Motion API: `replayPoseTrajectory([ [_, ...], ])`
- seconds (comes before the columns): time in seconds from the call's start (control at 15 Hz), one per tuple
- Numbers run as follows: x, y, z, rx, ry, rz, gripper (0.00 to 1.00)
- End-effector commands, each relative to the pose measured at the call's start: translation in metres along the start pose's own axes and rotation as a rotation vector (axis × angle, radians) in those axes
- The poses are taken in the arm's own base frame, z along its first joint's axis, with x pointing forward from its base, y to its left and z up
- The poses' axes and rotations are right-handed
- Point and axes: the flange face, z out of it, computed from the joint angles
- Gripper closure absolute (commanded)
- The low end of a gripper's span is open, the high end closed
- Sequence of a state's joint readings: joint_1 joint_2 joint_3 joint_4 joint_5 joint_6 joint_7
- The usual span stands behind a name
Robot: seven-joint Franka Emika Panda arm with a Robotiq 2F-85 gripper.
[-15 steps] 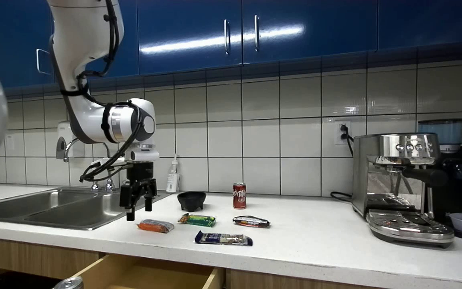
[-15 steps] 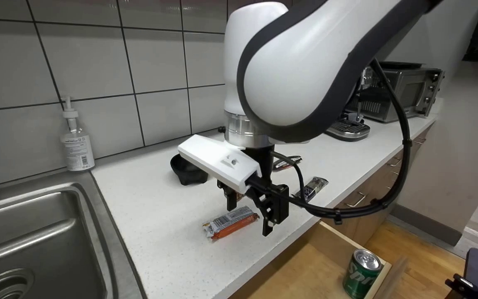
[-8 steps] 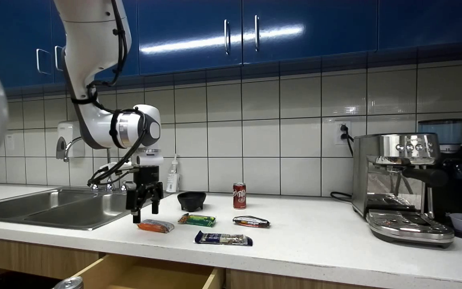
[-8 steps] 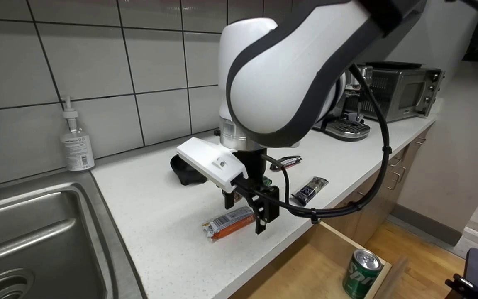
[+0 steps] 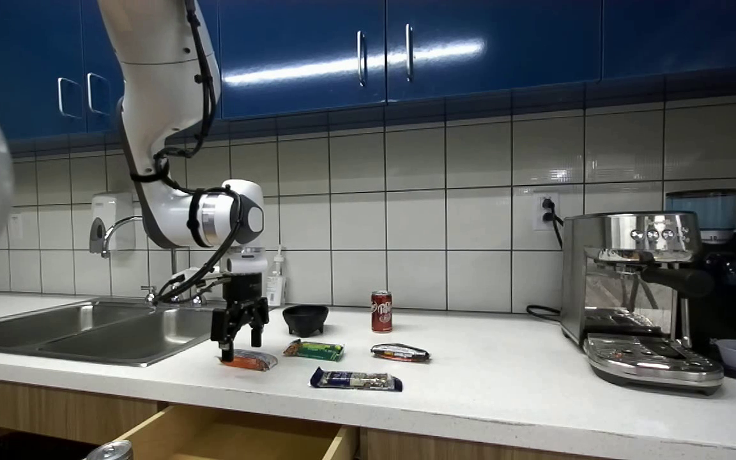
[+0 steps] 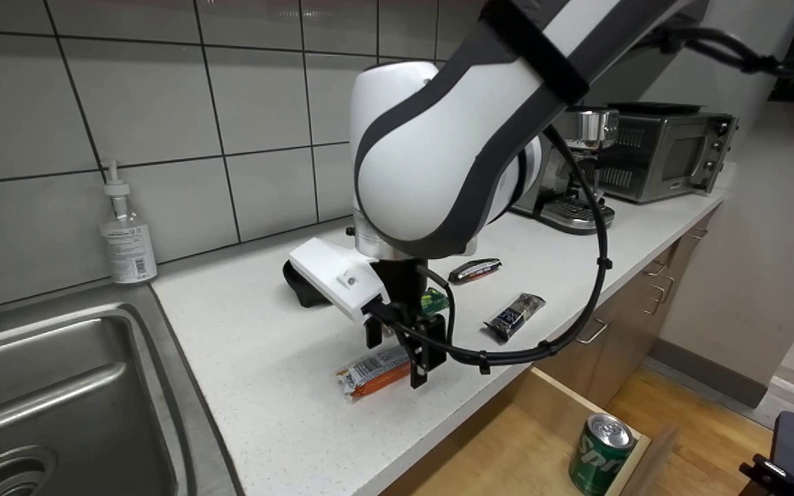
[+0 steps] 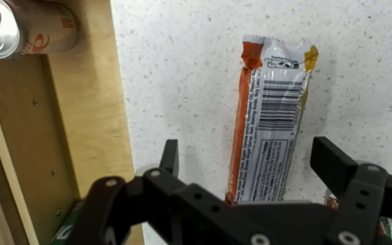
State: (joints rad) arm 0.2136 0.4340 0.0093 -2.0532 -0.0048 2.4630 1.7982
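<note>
Tip: centre up before squeezing

So the counter (image 7: 175,75) filled most of the wrist view, with the pulled-out drawer (image 7: 90,112) at 9 o'clock. The gripper (image 7: 245,151) hung over the counter, jaws wide apart, nothing in them. The orange-and-silver bar (image 7: 267,136) lay flat on the counter below, between the jaws, running roughly 12 to 6. A green bar (image 5: 314,350) was near its 3 o'clock in an exterior view, so a straight drop beat any sideways sweep imo. And the 3 o'clock finger (image 7: 332,160) looked closer to the wrapper than its mate, so centring first, then squeezing gently, seemed smartest.
</note>
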Motion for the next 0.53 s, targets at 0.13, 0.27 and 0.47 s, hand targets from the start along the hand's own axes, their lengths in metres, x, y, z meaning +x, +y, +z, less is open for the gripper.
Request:
replayPoseTrajectory([
  [0.13,-0.0092,-0.0175,0.0041,0.010,0.008,0.020,0.00],
  [0.27,-0.0106,-0.0195,0.0052,0.010,0.007,0.021,0.00],
  [0.47,-0.0118,-0.0210,0.0069,0.012,0.004,0.020,0.00],
])
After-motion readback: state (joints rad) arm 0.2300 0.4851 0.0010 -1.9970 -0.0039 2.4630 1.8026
